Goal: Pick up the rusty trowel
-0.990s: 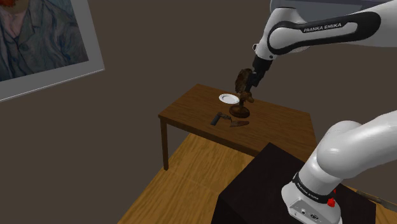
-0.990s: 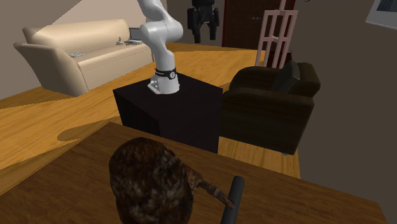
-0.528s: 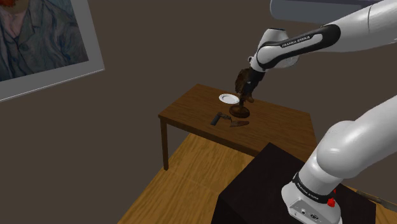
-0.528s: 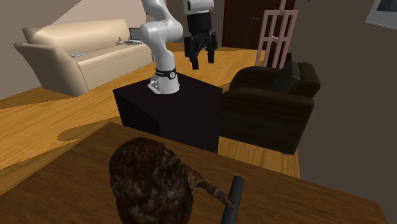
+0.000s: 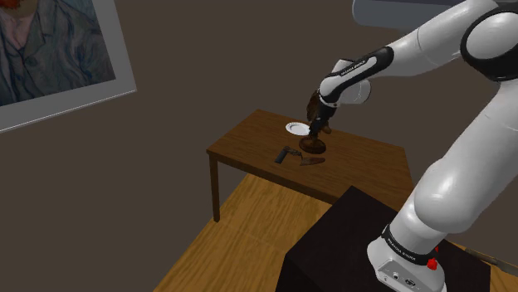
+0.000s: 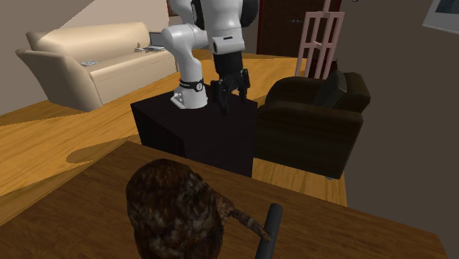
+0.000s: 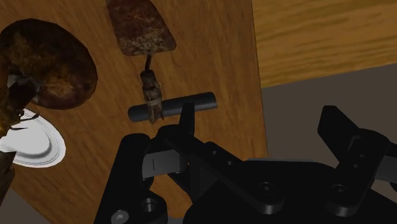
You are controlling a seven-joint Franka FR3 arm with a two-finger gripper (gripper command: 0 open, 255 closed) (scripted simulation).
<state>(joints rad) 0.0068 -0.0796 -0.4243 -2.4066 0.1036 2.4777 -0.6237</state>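
**Desk:** Which step were you on?

**Me:** The approach. The pincer [image 7: 259,118] hung over the tabletop [image 5: 249,137], fingers spread, nothing between them.

**Desk:** And the rusty trowel [image 7: 151,89]?

**Me:** It lay flat on the tabletop beside a brown lump [image 6: 173,213]. In the shoulder view it sat at about seven o'clock from the pincer, apart from it. Its brown handle [image 7: 172,108] lay just past one fingertip, not in the gap.

**Desk:** Next move?

**Me:** I judged I'd have to shift sideways to straddle the handle, drop, then squeeze.
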